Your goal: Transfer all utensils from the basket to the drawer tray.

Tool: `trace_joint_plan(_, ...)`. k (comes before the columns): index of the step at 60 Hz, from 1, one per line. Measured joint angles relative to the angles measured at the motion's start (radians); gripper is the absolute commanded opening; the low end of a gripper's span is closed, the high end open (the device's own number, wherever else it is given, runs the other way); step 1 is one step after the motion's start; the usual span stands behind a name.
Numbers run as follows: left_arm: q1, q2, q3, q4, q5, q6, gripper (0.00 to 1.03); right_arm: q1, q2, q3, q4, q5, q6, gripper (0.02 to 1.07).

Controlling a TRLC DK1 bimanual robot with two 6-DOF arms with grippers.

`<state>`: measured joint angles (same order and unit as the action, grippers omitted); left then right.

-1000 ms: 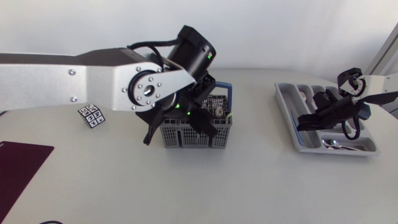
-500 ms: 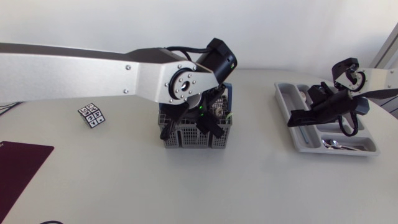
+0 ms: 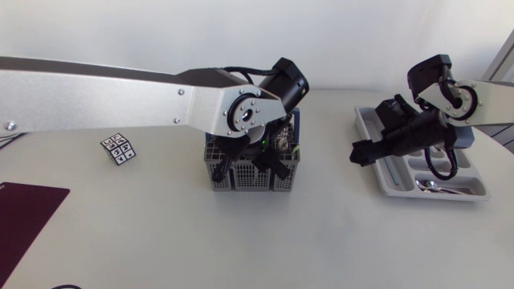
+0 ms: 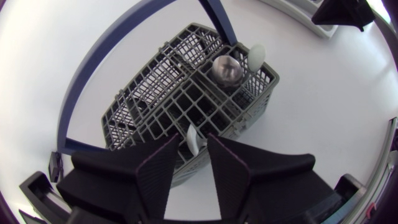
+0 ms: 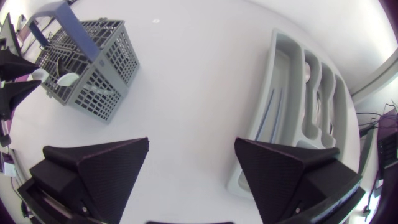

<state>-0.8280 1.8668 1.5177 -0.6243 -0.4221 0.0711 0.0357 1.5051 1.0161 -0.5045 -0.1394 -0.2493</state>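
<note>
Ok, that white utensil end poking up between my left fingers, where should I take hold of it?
Take the white end that stands above the basket rim, coming straight down with the left gripper, a finger on either side. The rest sits inside a grid compartment, so probably only that upright tip is free to pinch.

No legible text anywhere; just a black-and-white patterned cube [image 3: 117,148].

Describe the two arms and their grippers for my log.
Left arm and right arm: silver-grey links with round bolted joint plates, black wrist housings, looping black cables. Left gripper and right gripper: matte black, two broad wedge-shaped fingers each.
</note>
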Motion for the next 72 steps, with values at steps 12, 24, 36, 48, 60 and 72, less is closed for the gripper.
trace_joint_plan(12, 0.002, 0.010, 0.000, 0.000, -0.003, 0.000, 0.11, 0.034, -0.045, -0.026, 0.000, 0.011, 0.014, 1.02)
trace_joint_plan(24, 0.004, 0.014, 0.000, 0.000, -0.014, 0.000, 0.04, 0.093, -0.119, -0.062, 0.000, 0.013, 0.015, 1.02)
trace_joint_plan(36, 0.004, 0.012, 0.000, 0.002, -0.024, -0.011, 0.04, 0.154, -0.167, -0.079, -0.001, 0.014, 0.019, 1.02)
trace_joint_plan(48, 0.004, 0.003, 0.000, 0.001, -0.024, -0.011, 0.04, 0.213, -0.189, -0.088, -0.001, 0.032, 0.034, 1.02)
trace_joint_plan(60, 0.000, -0.067, 0.000, 0.000, -0.033, -0.007, 0.04, 0.267, -0.209, -0.091, -0.001, 0.033, 0.041, 1.02)
trace_joint_plan(72, -0.015, -0.151, -0.003, -0.008, -0.063, 0.016, 0.04, 0.325, -0.233, -0.091, 0.000, 0.032, 0.045, 1.02)
